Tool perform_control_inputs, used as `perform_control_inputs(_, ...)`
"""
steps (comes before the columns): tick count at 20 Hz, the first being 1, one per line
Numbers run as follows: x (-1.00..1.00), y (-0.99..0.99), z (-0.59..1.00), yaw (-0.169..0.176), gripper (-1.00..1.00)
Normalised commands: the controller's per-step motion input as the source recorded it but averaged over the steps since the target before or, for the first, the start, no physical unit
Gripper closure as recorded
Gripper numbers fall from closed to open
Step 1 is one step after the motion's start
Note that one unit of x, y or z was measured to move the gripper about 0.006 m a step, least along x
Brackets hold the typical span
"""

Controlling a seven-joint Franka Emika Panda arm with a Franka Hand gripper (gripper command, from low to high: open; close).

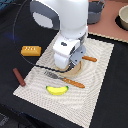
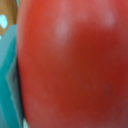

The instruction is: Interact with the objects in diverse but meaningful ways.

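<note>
Jaws could not be read as released or clenched: in the exterior view the gripper (image 1: 71,64) was masked by the arm's white housing at centre frame, low over a tan round plate (image 1: 76,69) on the placemat (image 1: 102,75). The wrist view was filled almost edge to edge by the red tomato (image 2: 75,65), blurred by closeness, with a teal sliver at the picture's left edge; whether the tomato was gripped or merely directly beneath the camera could not be determined.

Other task items were recorded as follows. The yellow banana (image 1: 57,89) lay on the placemat at lower centre. The golden ridged bread loaf (image 1: 31,50) sat off the placemat at left of frame, on the dark table (image 1: 12,30). The dark brown sausage (image 1: 18,77) lay at lower left, near the placemat's corner. A grey pot (image 1: 95,11) stood at the top edge. An orange-handled fork (image 1: 64,78) lay just above the banana; a second orange handle (image 1: 90,58) protruded right of the gripper.

Assessment: work appeared centred on the tomato at the plate. The banana, loaf, sausage and pot lay apart from the gripper, none being handled.
</note>
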Motion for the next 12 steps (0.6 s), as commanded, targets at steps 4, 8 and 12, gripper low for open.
perform_control_inputs(4, 0.28, 0.27, 0.74, 0.000, 1.00)
perform_control_inputs(8, 0.28, 0.54, 1.00, 0.000, 1.00)
perform_control_inputs(12, 0.09, 0.73, 0.95, 0.007, 1.00)
